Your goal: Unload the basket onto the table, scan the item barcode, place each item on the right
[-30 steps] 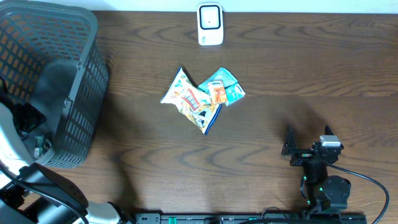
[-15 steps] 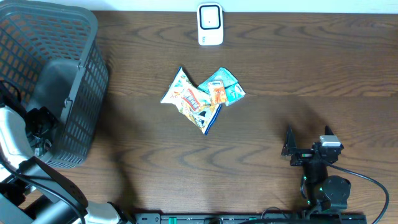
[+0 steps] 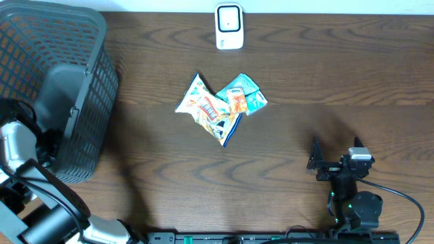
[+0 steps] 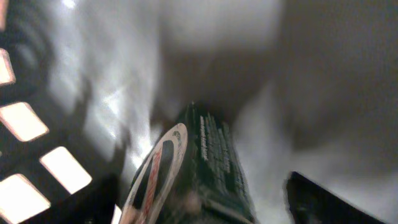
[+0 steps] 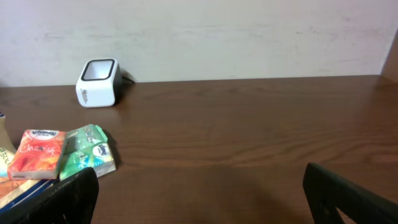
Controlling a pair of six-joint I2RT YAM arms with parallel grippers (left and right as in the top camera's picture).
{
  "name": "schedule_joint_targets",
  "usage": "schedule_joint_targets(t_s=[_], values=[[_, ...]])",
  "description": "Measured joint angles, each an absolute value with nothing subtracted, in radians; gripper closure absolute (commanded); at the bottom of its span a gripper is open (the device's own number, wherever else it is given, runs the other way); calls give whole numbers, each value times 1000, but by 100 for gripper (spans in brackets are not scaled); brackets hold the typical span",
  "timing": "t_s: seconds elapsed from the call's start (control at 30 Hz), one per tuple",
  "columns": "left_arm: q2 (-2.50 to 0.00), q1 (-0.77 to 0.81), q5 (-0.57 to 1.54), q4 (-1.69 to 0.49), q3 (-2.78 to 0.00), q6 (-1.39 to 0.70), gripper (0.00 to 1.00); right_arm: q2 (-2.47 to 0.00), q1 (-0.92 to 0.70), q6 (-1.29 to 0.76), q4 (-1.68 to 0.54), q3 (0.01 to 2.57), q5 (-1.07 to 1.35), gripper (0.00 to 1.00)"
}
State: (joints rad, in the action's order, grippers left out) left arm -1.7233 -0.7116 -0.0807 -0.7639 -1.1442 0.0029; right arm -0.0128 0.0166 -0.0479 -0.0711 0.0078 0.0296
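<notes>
White print on the dark green pack (image 4: 214, 158) was too blurred to read; its end bore a red-and-white oval; it lay inside the basket (image 3: 95, 74) at upper left. The left gripper (image 4: 205, 196) stood spread around it, unclamped; the right gripper (image 5: 199, 180) hung released, lower right. Since the earlier frame the left arm (image 3: 15, 146) had shifted down-right; scanner (image 3: 229, 27) and packets (image 3: 217, 105) had not moved.
</notes>
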Motion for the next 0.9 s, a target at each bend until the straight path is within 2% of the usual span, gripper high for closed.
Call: schedule_joint_targets(t_s=[0.1,0.33,0.5,0.67,0.73,0.9], values=[[-1746,-712,-80,-770,-1139,8,24,-13,17,-48,-71,8,30,1],[-1747,-712,-81,-782,-1139,1,53,-13,17,-48,-71,8,29,1],[-1747,-713,-81,-785,-1139,-3,64,-13,17,-48,-71,8,29,1],[-1747,-713,-47,-804,-1144,-7,65,-13,17,-48,-71,8,30,1],[-1747,-713,-20,-816,-1156,-7,70,-13,17,-48,-71,8,30,1],[-1734,-712,22,-830,-1197,-11,71,-13,17,-48,-71,8,29,1]])
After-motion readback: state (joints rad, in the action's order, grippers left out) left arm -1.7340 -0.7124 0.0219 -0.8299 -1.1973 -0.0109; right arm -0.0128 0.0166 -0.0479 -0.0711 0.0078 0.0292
